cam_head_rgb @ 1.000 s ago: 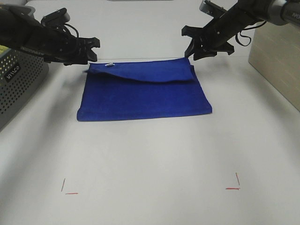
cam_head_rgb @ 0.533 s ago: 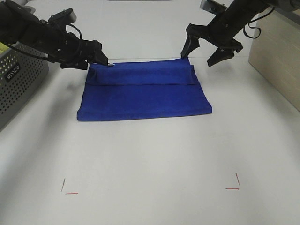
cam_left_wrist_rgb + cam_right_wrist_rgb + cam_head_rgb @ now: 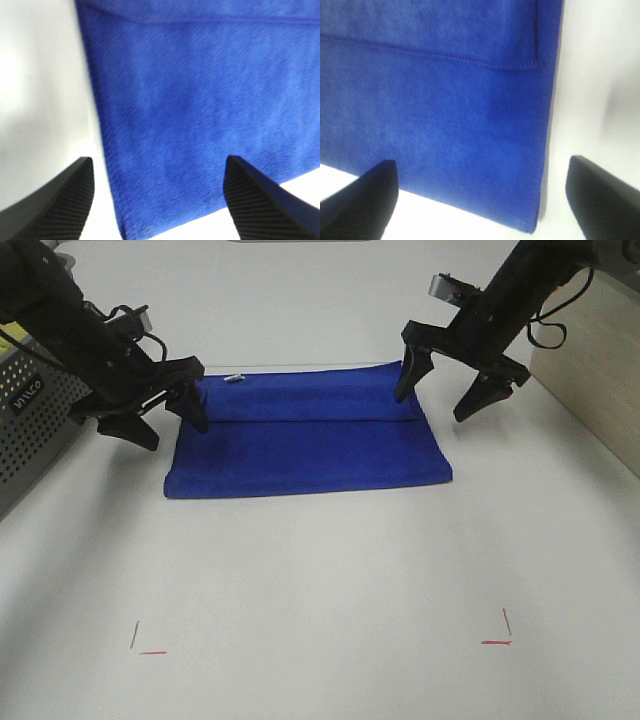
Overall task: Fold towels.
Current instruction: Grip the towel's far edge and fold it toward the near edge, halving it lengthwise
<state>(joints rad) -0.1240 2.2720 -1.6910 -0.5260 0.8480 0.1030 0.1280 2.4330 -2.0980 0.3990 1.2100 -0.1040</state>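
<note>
Exterior high gives you a plain white table (image 3: pixel 320 570) with two thin red corner marks (image 3: pixel 148 645) near its front, a grey perforated basket (image 3: pixel 40 430) at the left edge and a pale wood-grain box (image 3: pixel 590 380) at the far right; little else of the room shows. The royal-blue towel (image 3: pixel 310 445) lies flat at the far middle of the table, folded into a wide rectangle, with a small white tag (image 3: pixel 234 379) at its far left corner. A second ago you had both grippers up at the far edge and the upper layer lay rumpled in a slanting ridge; now that layer lies smooth as a straight band across the far part. Both arms have come down to the towel's ends. The left gripper (image 3: pixel 172 430) stands at the left edge and the right gripper (image 3: pixel 431 405) at the far right corner. Each has its jaws spread wide with nothing held. In both wrist views one of the dark ribbed fingers (image 3: pixel 60 205) is over bare table and the other over the cloth, with the towel's side edge running between them. The cloth is fuzzy, finely ribbed microfibre. The right wrist view shows you a stitched hem (image 3: pixel 470 59) along the band's edge and a crisp, square corner.
</note>
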